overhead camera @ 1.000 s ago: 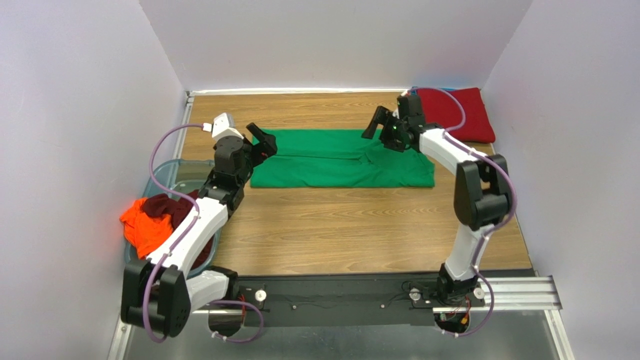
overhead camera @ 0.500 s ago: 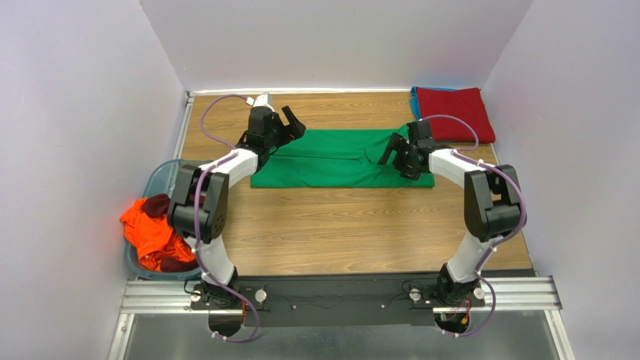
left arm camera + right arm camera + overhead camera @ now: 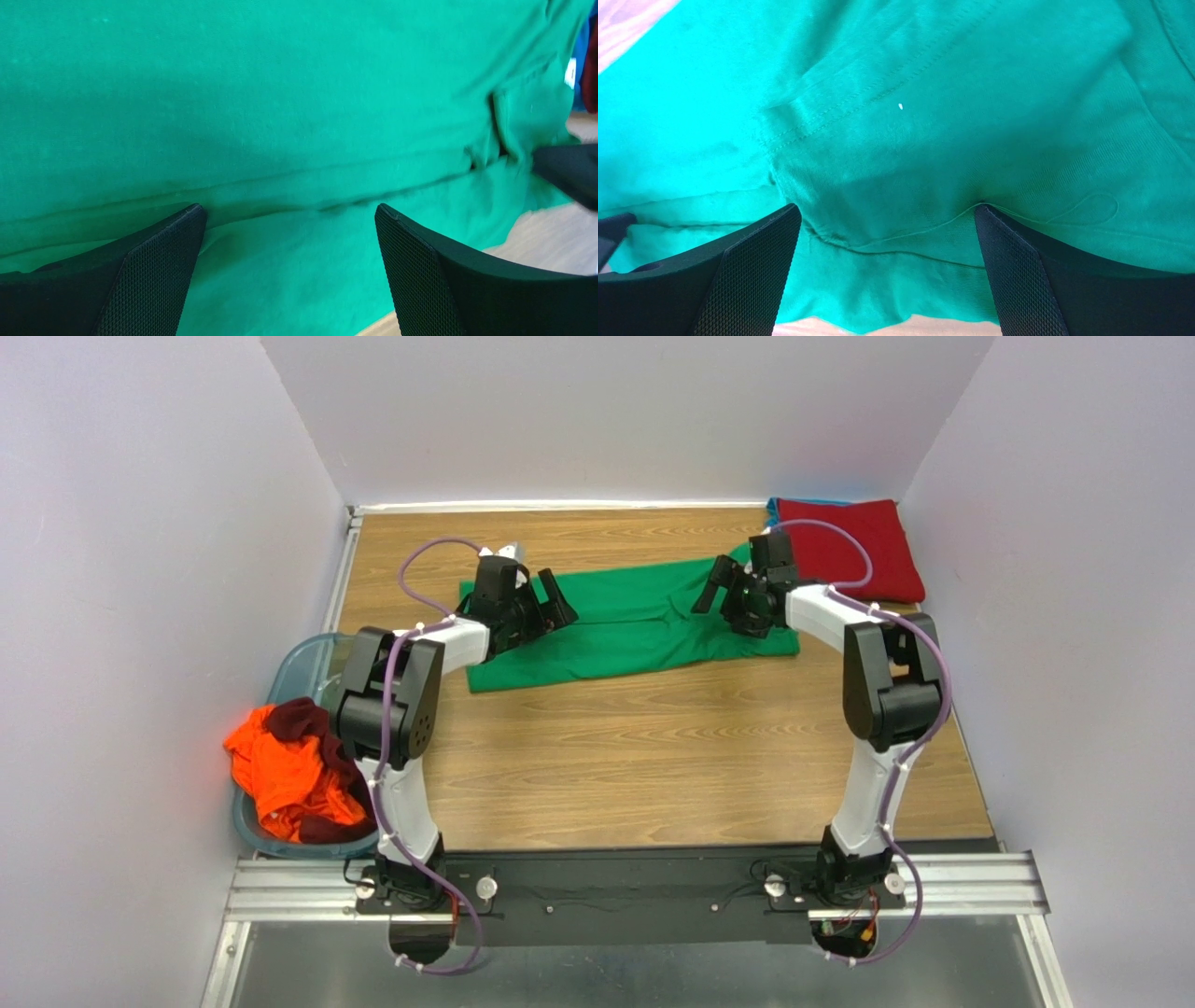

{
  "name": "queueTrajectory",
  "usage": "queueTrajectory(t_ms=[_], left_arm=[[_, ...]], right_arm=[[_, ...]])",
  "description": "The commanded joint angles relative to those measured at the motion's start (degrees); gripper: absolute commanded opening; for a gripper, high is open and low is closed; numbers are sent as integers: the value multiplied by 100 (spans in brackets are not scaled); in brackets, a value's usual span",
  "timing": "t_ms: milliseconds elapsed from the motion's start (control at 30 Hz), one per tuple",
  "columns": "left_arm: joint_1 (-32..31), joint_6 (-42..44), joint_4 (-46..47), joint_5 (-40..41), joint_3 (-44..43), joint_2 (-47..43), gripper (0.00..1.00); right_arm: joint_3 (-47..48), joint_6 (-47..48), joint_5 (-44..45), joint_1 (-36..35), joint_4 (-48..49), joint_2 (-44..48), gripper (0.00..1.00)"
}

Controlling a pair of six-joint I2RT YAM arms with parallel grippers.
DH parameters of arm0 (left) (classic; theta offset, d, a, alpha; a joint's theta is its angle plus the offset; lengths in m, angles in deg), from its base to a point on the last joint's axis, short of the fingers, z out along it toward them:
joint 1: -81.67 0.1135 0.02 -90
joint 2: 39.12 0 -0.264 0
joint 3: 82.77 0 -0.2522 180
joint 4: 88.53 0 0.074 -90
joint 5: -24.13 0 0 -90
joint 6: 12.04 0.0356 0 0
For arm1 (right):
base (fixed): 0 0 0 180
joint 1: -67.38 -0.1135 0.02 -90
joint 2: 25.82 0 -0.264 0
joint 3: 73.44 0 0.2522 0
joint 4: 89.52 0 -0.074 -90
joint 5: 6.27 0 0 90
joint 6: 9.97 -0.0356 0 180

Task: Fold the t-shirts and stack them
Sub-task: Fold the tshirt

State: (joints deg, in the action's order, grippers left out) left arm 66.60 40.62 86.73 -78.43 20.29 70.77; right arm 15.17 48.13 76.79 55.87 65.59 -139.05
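A bright green t-shirt (image 3: 631, 623) lies folded lengthwise into a long strip across the far middle of the table. My left gripper (image 3: 544, 602) is open at its left end, close over the cloth (image 3: 281, 140). My right gripper (image 3: 730, 595) is open at its right end, close over the cloth (image 3: 934, 126), a sleeve seam between its fingers. A folded red t-shirt (image 3: 849, 546) lies at the far right corner on a teal-blue one (image 3: 773, 511), of which only an edge shows. An orange t-shirt (image 3: 274, 763) and a dark maroon one (image 3: 302, 721) lie bunched in the tub.
A translucent bluish plastic tub (image 3: 299, 669) stands at the table's left edge beside the left arm. White walls close in the table on the left, back and right. Bare wood (image 3: 631, 756) lies between the green shirt and the arm bases.
Both grippers have come down onto the green shirt's ends. The shirt has shifted and now lies skewed, its right end farther back and its left end nearer.
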Motion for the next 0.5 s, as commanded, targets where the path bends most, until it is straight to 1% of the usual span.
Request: queueTrajectory(t_ms=[0,100,200,233,333,367,400,467], left_arm=[[-13,8,-479,-221,507,-134,98],[-48,-27,-568,-352,894,-274,98],[-259,-211,-568,-327,1430,-608,98],[-355,-316,-559,-300,1675,-800,98],[-759,-554,-576,-265,2098,-1214,98],[-882,-790,-568,-256,2195,-1311,98],[-1179,-879,-559,-247,2283,-1408,98],[-1480,-1220,-559,-256,2529,-1663,98]], right_arm=[[293,447,-624,-1,-126,-533,100],[653,694,-923,-1,-126,-796,100],[1039,712,-1151,-1,-143,-1104,100],[1119,720,-1352,-1,-143,-1174,100],[1488,799,-1722,-1,-152,-1473,100],[1619,843,-1819,-1,-152,-1561,100],[1742,869,-1898,-1,-178,-1762,100],[2120,975,-2135,-18,-196,-1974,100]])
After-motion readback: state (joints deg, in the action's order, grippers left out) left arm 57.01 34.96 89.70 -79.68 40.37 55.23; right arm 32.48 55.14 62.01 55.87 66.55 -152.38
